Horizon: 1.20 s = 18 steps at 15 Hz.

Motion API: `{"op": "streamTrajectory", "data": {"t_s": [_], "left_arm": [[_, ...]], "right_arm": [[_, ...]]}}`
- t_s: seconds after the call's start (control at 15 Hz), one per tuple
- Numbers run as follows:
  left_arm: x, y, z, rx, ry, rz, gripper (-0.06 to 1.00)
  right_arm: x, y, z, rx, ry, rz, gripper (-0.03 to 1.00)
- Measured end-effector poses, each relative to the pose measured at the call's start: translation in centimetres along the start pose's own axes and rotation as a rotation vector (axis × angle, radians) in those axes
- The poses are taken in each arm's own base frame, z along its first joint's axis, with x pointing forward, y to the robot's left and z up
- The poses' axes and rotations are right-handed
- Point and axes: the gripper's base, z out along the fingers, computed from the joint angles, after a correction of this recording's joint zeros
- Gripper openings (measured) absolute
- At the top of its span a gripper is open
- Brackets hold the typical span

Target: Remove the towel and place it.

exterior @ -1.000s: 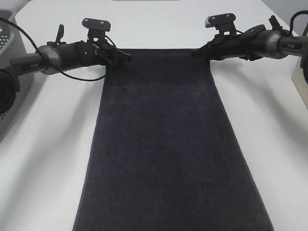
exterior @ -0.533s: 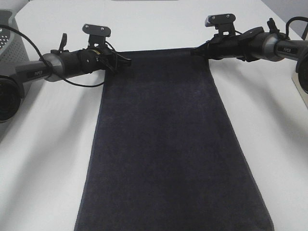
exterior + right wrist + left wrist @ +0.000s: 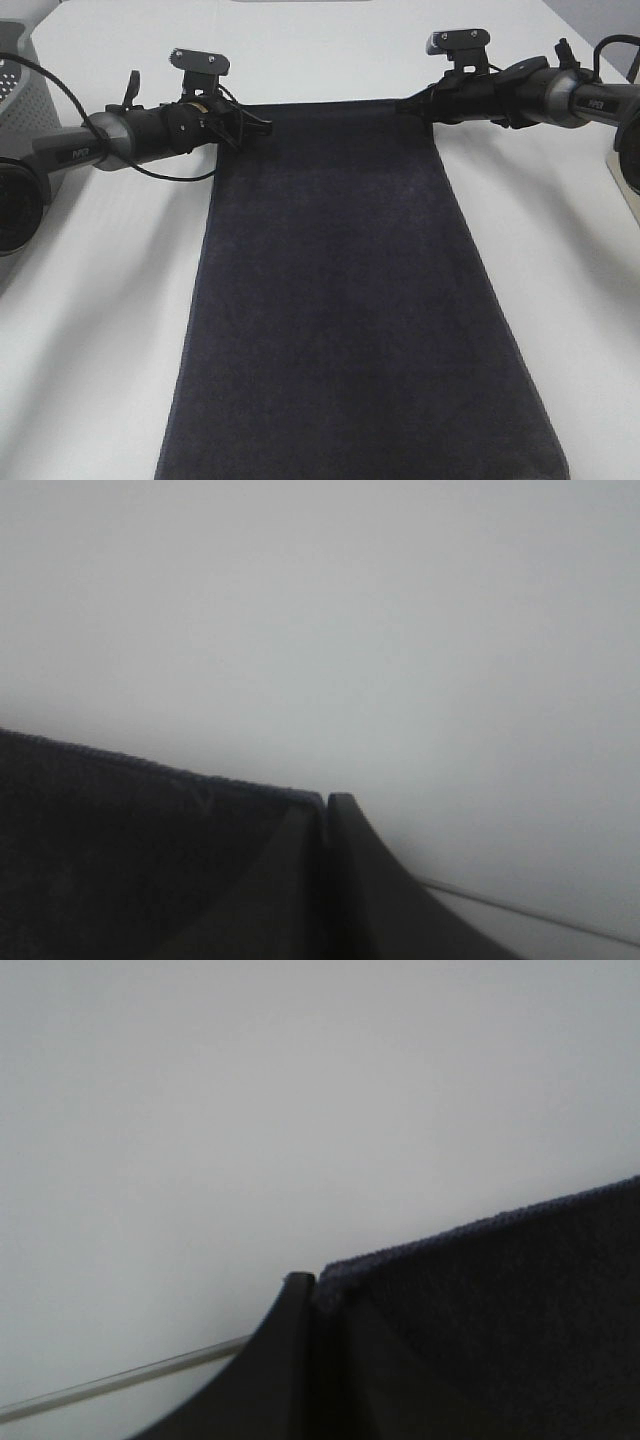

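White table (image 3: 100, 300) — towel (image 3: 350, 300) far corners between shut jaws.

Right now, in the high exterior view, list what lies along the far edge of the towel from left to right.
Grey perforated basket → left gripper, shut on the far left corner → towel → right gripper, shut on the far right corner → pale object at the right edge.

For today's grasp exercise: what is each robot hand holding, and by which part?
Both hold the dark towel. The left hand pinches its far left corner, and the right hand pinches its far right corner; the rest lies flat on the white table.
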Motion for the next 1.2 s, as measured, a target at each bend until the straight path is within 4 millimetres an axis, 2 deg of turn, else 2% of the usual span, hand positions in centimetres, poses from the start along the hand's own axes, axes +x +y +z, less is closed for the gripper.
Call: {"op": "streamTrajectory", "data": {"t_s": [0.13,0.27,0.47,0.67,0.8,1.0,1.2], "left_arm": [[-0.2,1.0,0.0,-0.022,-0.020,-0.008,0.13],[-0.2,1.3,0.0,-0.029,-0.024,-0.015,0.27],[-0.3,1.6,0.0,-0.035,-0.032,-0.017,0.42],[-0.3,1.6,0.0,-0.037,-0.038,-0.017,0.46],[-0.3,1.6,0.1,-0.038,-0.037,-0.017,0.47],[0.1,1.5,0.1,-0.024,0.000,-0.017,0.47],[0.5,1.3,0.1,-0.008,0.043,-0.019,0.47]], "right_arm": [[-0.2,-1.5,-0.2,0.071,-0.027,0.008,0.17],[-0.2,-1.9,-0.3,0.090,-0.034,0.010,0.31],[-0.2,-2.1,-0.3,0.105,-0.040,0.011,0.35],[-0.1,-2.1,-0.4,0.071,-0.021,0.006,0.35],[0.6,-1.3,-0.4,-0.025,0.045,-0.050,0.36],[0.6,-1.5,-0.4,-0.009,0.048,-0.080,0.36],[2.2,-2.1,0.3,0.001,0.075,-0.074,0.36]]}}
